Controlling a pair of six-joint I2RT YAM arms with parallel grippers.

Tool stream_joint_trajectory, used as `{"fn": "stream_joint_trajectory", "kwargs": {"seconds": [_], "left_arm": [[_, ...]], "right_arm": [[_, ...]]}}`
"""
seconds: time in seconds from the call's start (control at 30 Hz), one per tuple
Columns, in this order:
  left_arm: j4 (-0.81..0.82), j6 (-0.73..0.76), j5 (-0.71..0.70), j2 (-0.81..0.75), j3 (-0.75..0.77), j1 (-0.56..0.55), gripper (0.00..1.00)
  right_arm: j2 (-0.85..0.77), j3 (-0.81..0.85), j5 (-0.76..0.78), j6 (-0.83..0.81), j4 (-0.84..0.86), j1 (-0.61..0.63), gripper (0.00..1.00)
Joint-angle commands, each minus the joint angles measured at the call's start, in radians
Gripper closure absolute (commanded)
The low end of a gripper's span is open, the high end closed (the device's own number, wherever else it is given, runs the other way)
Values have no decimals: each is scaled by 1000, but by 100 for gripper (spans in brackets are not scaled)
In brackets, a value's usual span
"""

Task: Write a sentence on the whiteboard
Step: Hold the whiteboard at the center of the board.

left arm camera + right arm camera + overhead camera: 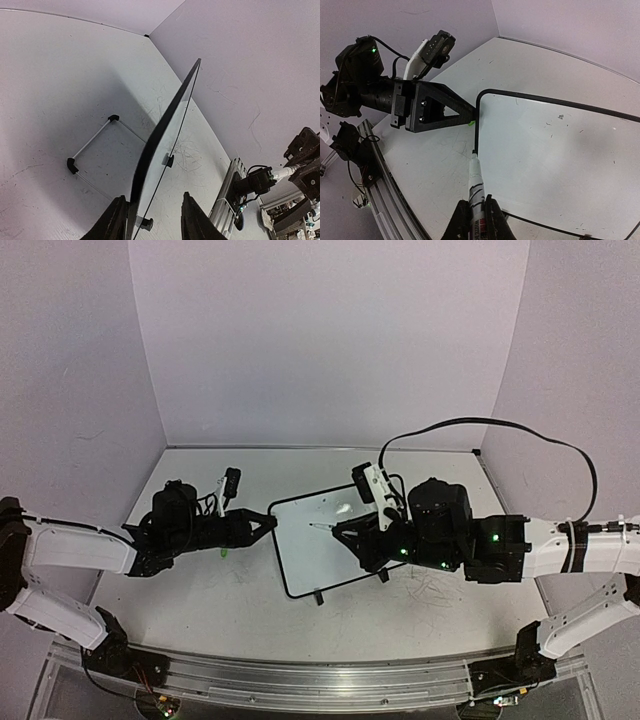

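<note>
1. From above, the whiteboard point(305, 555) lay askew at the middle of the table point(200, 610), between the two arms.
2. Only the left wrist view showed the left gripper point(152, 222) partly spread astride the board's edge, with one finger point(190, 222) clear of it.
3. The right wrist view showed the right gripper point(475, 217) clamped on a marker point(475, 182), its tip, seen from above, over the board's white surface; whether it touched was unclear.
4. The marker's label was cut off and unreadable.

1 whiteboard point(322, 545), 1 marker point(476, 184), 2 arms point(80, 548) point(565, 545), 1 table point(250, 610).
</note>
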Motion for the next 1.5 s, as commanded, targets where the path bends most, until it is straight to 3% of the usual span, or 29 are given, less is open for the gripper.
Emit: {"fn": "stream_joint_trajectory", "kwargs": {"seconds": [0.0, 0.2, 0.63, 1.03, 1.47], "left_arm": [[53, 7, 24, 21, 19, 30, 61], [61, 19, 50, 23, 15, 43, 61], [110, 69, 137, 73, 39, 63, 77], [130, 117, 193, 94, 57, 98, 74], [142, 118, 204, 113, 72, 112, 82]], "right_arm": [[-4, 31, 14, -9, 38, 6, 100], [3, 31, 1, -10, 40, 7, 100], [50, 53, 5, -21, 43, 6, 100], [90, 74, -14, -36, 43, 7, 100], [157, 128, 0, -40, 35, 6, 100]]}}
